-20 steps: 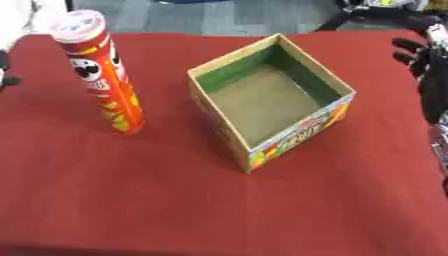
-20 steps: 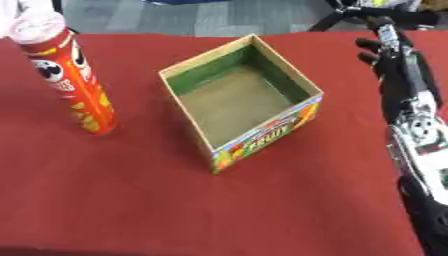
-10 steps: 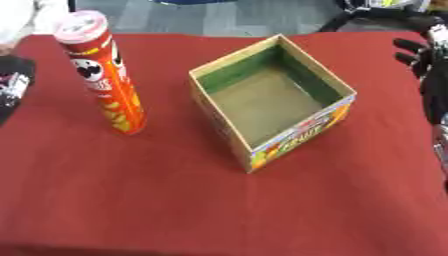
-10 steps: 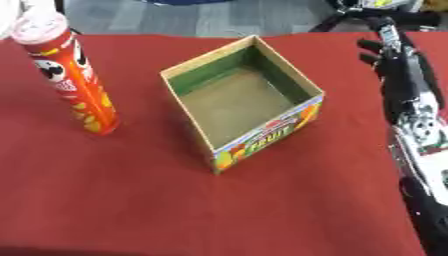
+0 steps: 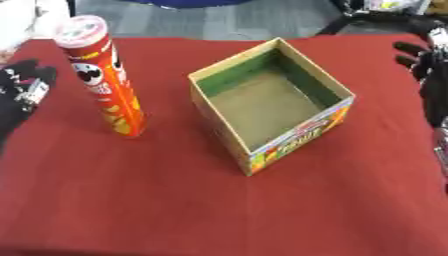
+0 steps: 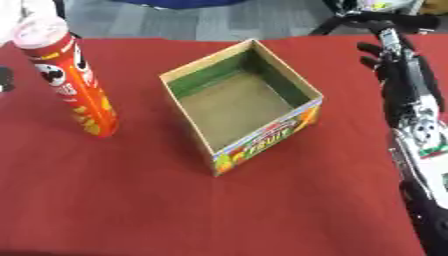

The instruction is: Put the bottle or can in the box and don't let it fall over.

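A tall red chips can [image 5: 107, 82] with a clear lid stands upright on the red tablecloth [image 5: 157, 200], left of centre. To its right sits an open cardboard box [image 5: 302, 137] with a green lining and a fruit print on its front wall; it holds nothing. My left hand [image 5: 21, 95] shows at the left edge, open, fingers roughly level, a short gap away from the can and not touching it. My right hand [image 6: 391, 56] hovers open at the far right, beyond the box's right corner, with its forearm [image 6: 418, 125] running down the right edge.
Grey floor [image 5: 201, 20] lies past the table's far edge. Dark equipment [image 6: 385, 17] stands at the back right. Bare red cloth stretches in front of the can and box.
My left hand has come in from the left edge toward the can. The can, the box and my right hand have stayed put.
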{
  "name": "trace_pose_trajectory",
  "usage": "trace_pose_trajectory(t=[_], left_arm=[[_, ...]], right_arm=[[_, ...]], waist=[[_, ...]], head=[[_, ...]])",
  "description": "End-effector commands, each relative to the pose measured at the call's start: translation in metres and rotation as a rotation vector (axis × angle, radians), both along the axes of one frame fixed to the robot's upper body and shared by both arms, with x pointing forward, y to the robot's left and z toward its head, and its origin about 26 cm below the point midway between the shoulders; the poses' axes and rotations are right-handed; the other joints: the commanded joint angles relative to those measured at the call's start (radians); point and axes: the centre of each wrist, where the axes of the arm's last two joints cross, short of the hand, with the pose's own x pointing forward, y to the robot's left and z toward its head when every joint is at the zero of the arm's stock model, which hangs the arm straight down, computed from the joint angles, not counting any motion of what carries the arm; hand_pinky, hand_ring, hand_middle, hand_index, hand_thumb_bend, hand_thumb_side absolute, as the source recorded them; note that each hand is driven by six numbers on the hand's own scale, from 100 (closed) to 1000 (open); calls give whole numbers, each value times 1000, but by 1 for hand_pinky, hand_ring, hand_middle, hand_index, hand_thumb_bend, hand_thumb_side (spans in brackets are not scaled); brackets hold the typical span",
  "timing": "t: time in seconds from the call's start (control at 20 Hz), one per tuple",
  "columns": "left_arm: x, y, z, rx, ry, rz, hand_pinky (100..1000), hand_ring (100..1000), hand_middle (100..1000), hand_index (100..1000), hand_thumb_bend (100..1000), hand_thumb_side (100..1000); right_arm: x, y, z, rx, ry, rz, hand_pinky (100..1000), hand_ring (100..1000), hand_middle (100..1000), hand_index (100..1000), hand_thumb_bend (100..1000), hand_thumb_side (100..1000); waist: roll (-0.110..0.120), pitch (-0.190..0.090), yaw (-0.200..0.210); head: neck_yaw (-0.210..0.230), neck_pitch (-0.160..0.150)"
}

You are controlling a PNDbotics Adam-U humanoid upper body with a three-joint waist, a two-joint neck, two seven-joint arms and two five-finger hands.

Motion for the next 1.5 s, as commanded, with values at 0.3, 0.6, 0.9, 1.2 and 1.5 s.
trace_pose_trajectory(t=[0.3,0.6,0.9,1.2,1.5], left_arm=[[2,1,12,84,0,-40,1000,829,808,923,505,630],[4,-1,11,115,16,-51,1000,848,827,947,545,655],[5,-4,11,127,22,-64,1000,853,838,960,546,663],[8,-5,11,128,33,-70,1000,854,842,964,557,667],[12,-8,10,127,41,-86,1000,853,833,964,582,687]], right_arm=[[0,-3,11,-13,-29,1,905,872,942,883,100,895],[0,-2,11,-13,-28,3,904,870,940,883,100,895],[0,-2,10,-12,-27,4,904,869,939,882,100,895],[0,-2,10,-11,-24,5,904,868,938,882,100,896],[0,-1,9,-10,-21,8,903,865,937,882,100,897]], waist=[[1,-22,-2],[2,-22,-5],[3,-22,-6],[4,-21,-7],[5,-18,-9]], head=[[5,-16],[6,-19],[6,-22],[9,-21],[11,-22]])
